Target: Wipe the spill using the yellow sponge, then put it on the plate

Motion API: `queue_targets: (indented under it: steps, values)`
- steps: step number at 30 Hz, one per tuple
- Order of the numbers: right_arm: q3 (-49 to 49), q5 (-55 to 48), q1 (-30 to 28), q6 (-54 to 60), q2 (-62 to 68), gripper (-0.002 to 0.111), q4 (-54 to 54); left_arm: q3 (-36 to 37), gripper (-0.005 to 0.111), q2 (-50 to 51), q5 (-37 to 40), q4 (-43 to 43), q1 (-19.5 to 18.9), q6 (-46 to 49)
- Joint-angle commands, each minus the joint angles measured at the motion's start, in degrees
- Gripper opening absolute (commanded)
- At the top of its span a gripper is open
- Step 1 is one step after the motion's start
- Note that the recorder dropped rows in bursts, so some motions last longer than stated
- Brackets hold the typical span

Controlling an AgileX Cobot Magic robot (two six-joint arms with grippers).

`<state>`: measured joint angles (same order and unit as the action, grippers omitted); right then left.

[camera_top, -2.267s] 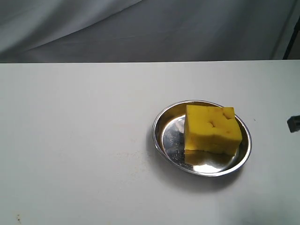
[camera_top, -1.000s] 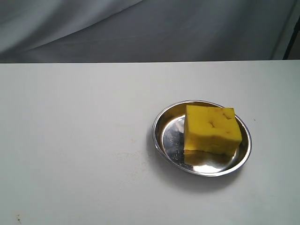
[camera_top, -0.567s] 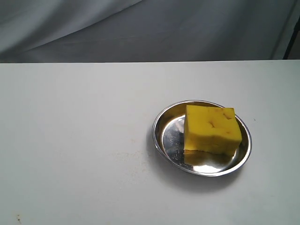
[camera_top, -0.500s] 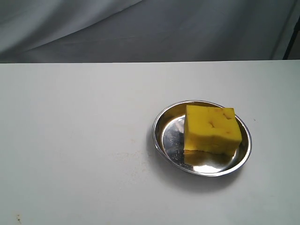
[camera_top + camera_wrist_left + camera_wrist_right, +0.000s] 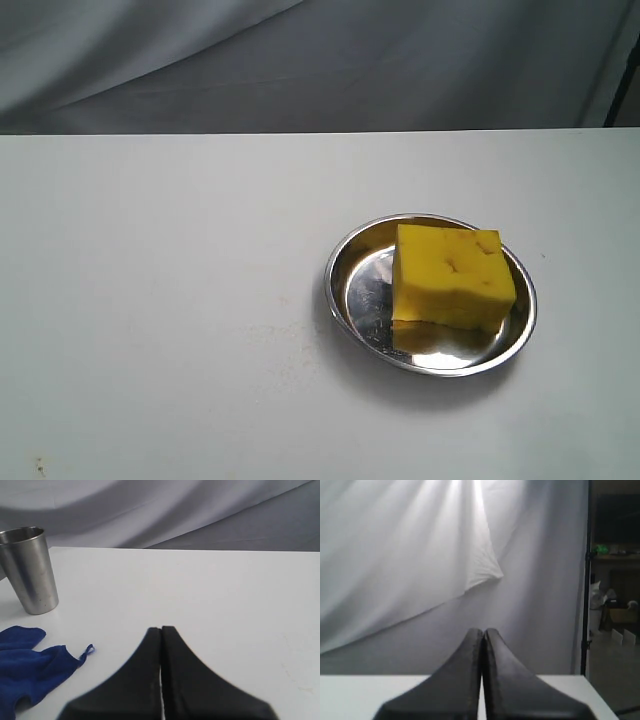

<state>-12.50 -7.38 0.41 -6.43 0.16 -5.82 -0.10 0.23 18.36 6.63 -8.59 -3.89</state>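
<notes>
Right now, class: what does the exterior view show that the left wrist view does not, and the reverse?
Only the exterior view: the yellow sponge lying in the plate. Only the left wrist view: a steel cup, a blue cloth and the closed left gripper. Both: the white table and the grey backdrop.

A white table (image 5: pixel 150 250) fills the view. At twelve o'clock hangs a grey drape (image 5: pixel 300 60) (creased); a dark pole (image 5: pixel 622 90) stands at two o'clock.
</notes>
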Motion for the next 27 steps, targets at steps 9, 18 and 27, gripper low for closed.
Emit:
queue_targets:
  steps: [9,18,27]
  values:
    - [12.5,-0.68,-0.41,0.87,-0.16,0.0,-0.75,0.1,0.0,-0.23,-0.37,-0.03,0.21,-0.22]
    - [12.5,-0.94,-0.41,0.87,-0.16,0.0,2.18,0.1,0.0,-0.23,-0.37,-0.03,0.21,-0.22]
    - [12.5,-2.11,-0.41,0.87,-0.16,0.0,9.1,0.1,0.0,-0.23,-0.37,-0.03,0.21,-0.22]
